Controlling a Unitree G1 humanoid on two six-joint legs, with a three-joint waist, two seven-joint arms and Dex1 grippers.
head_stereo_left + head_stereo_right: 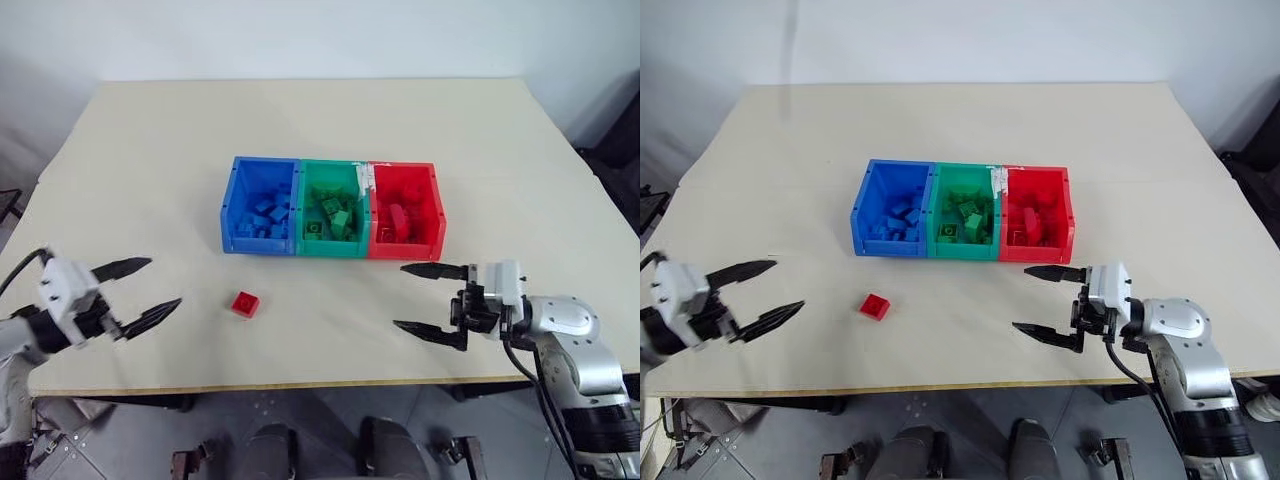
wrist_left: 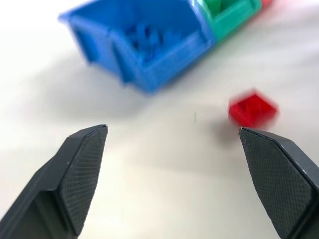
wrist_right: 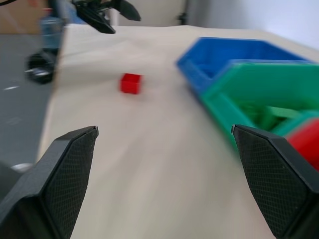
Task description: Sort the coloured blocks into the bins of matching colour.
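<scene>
We see one red block [image 1: 245, 304] loose on the table [image 1: 150, 160], in front of the blue bin [image 1: 260, 205], apart from it. Left gripper [image 1: 138, 292] sits just left of the block, jaws wide, empty; right gripper [image 1: 432, 301] is farther off, also wide, empty. So left arm looks nearer. Block is small, square, studded, corner turned toward us; it belongs in the red bin [image 1: 405, 210], far end of the row, past the green bin [image 1: 334, 208].
</scene>
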